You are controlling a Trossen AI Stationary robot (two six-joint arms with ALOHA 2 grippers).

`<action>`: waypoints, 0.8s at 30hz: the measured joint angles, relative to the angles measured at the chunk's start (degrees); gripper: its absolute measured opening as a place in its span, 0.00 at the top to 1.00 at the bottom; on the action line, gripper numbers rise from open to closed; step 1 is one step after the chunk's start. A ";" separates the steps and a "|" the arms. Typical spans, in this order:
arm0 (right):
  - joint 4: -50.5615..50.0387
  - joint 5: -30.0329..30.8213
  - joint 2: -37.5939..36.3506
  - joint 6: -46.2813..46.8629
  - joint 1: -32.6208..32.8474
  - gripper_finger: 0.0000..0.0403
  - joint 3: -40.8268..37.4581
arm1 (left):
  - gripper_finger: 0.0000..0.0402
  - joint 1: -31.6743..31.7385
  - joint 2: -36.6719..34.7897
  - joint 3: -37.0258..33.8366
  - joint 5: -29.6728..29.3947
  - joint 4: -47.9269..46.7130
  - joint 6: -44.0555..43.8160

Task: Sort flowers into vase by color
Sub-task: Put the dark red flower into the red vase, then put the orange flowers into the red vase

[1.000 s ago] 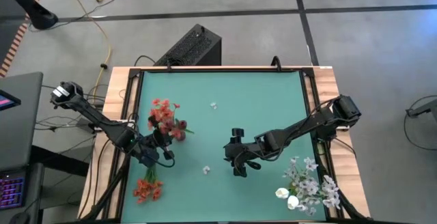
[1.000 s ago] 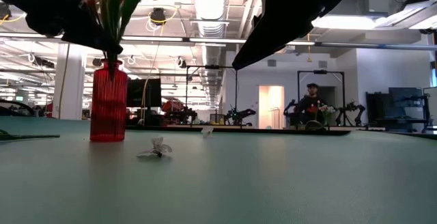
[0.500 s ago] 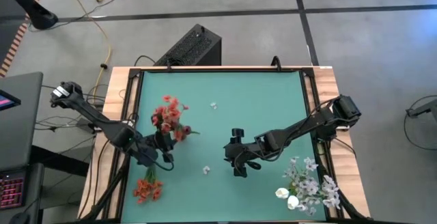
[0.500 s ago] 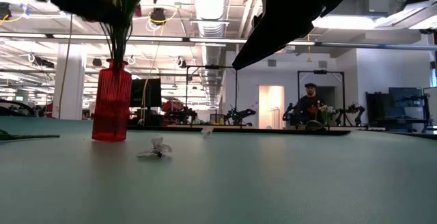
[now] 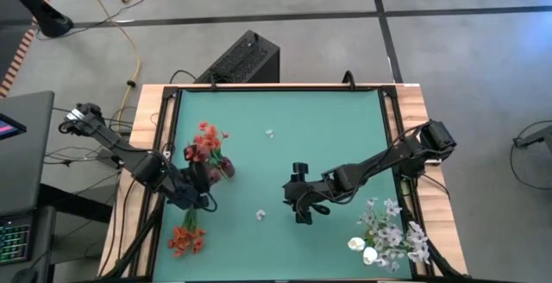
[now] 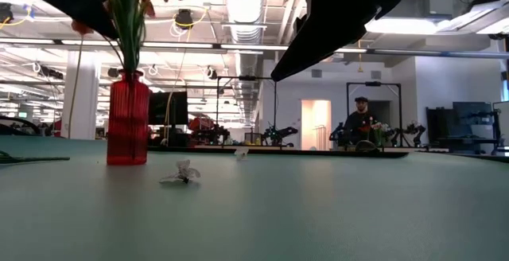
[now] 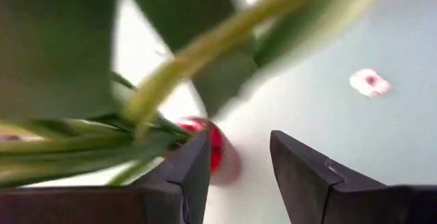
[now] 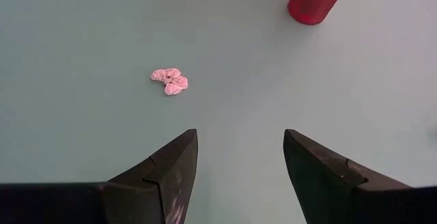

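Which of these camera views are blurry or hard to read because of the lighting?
Left wrist view: the thin green flower stems are smeared close to the lens. Low view: both arms are dark silhouettes against bright ceiling lights, though the ribbed red glass vase is sharp. High and right wrist views: evenly lit and clear.

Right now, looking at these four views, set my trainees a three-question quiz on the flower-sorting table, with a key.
1. True or false: the red vase lies on its side.
2. Which flowers lie on the mat nearest the left gripper? A white spray, B orange-red cluster.
3. Fill in: the right gripper hovers with its jaws ____ over the teal mat.

Key: 1 false, it stands upright with stems in it; 2 B; 3 open.
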 joint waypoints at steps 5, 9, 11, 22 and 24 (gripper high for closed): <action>0.04 -0.02 0.00 0.02 0.00 0.39 0.00 | 0.65 1.19 0.00 0.00 5.49 -0.12 -1.02; 0.08 -0.03 0.00 0.02 -0.02 0.39 0.00 | 0.65 4.27 0.00 0.00 11.61 -2.38 -1.06; 0.08 -0.04 0.00 0.02 -0.02 0.39 0.00 | 0.65 6.00 -0.01 0.00 14.34 -3.40 -0.75; 0.10 -0.07 0.00 -0.32 -0.02 0.39 0.00 | 0.65 9.67 -0.11 6.21 28.12 -4.30 4.08; 0.15 -0.07 0.00 -1.17 -0.02 0.39 0.00 | 0.65 9.65 -0.11 9.35 30.39 -4.47 4.38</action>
